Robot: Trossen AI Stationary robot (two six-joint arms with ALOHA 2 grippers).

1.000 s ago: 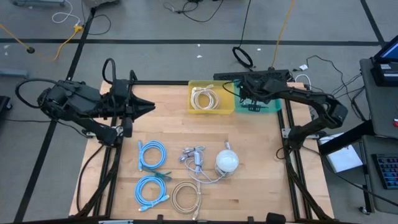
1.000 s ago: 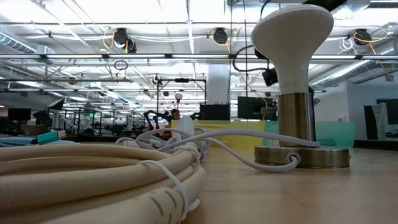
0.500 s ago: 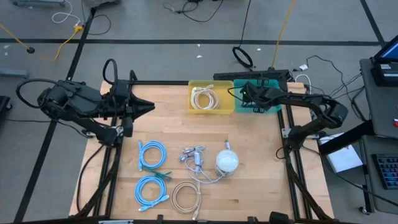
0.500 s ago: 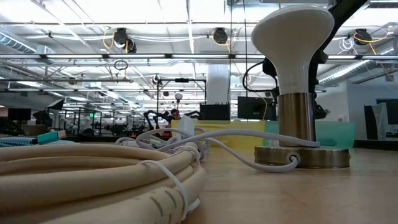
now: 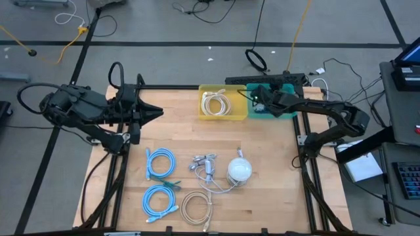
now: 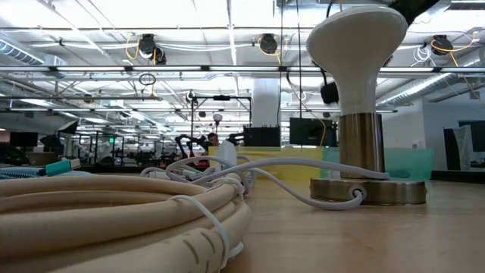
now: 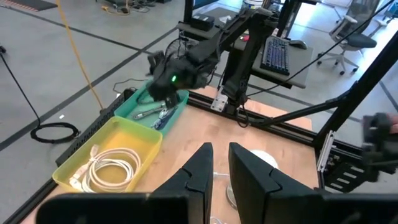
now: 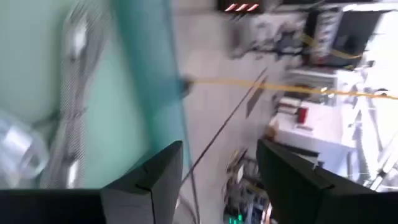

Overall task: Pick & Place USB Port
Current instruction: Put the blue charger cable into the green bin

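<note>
Overhead, you see the right gripper (image 5: 257, 98) over the shallow teal plastic bin (image 5: 289, 111), but only its wrist view shows the fingers (image 8: 152, 180) spread apart, holding nothing, with silvery USB pieces (image 8: 25, 146) lying in that bin; their direction is too blurred to tell. Your left gripper (image 5: 157, 113) waits with fingers nearly together, empty.

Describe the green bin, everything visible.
The green bin is a shallow, translucent teal plastic tray at the table's far edge, side against the yellow bin. It sits flat and upright. In the left wrist view it holds a few silvery and blue cable pieces. The right gripper hovers over its near-yellow end, fingers apart, holding nothing visible.
</note>
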